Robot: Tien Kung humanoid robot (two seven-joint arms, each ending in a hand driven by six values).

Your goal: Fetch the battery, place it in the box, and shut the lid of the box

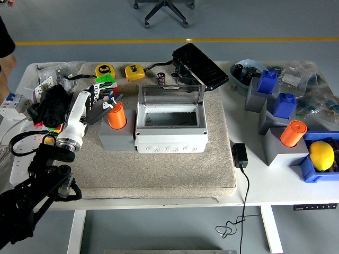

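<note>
left hand [104,101] rests by orange battery [117,115], its grip unclear amid clutter.

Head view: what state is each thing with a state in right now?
White plastic junction box: open, nothing visible inside.
Clear hinged lid: raised upright.
Orange cylindrical battery: upright on grey block, left hand at it, grasp unclear.
Second orange cylinder: upright on grey block.

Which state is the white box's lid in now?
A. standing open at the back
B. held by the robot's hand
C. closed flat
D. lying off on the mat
A: the clear lid stands upright along the back edge of the white box, whose inside is open to view.
</note>
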